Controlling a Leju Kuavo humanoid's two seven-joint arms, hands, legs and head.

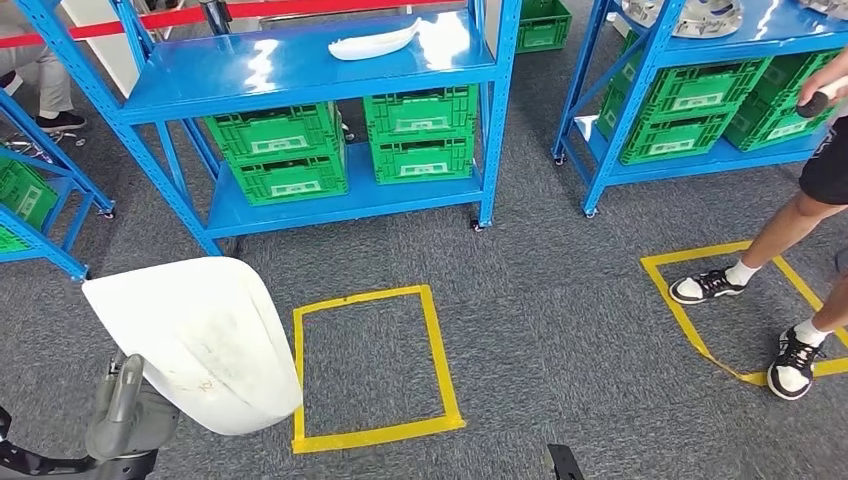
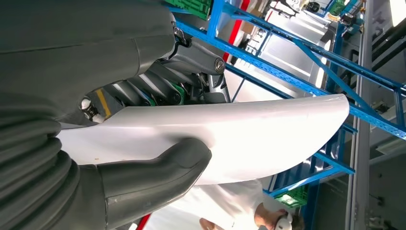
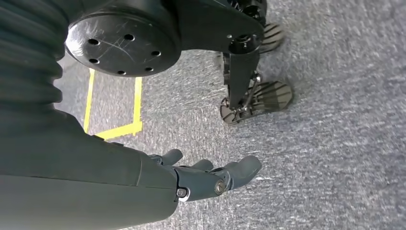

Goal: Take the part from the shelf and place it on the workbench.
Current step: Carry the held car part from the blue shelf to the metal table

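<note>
A large curved white part is held by my left hand at the lower left of the head view, above the grey carpet. In the left wrist view the grey thumb presses on the white part and the darker fingers clamp it from the other side. My right hand hangs over the carpet, fingers loosely extended and holding nothing. Another white part lies on the top level of the blue shelf ahead.
Green crates fill the shelf's lower level. A second blue shelf with more green crates stands at the right. Yellow tape squares mark the carpet. A person's legs stand on the right tape mark.
</note>
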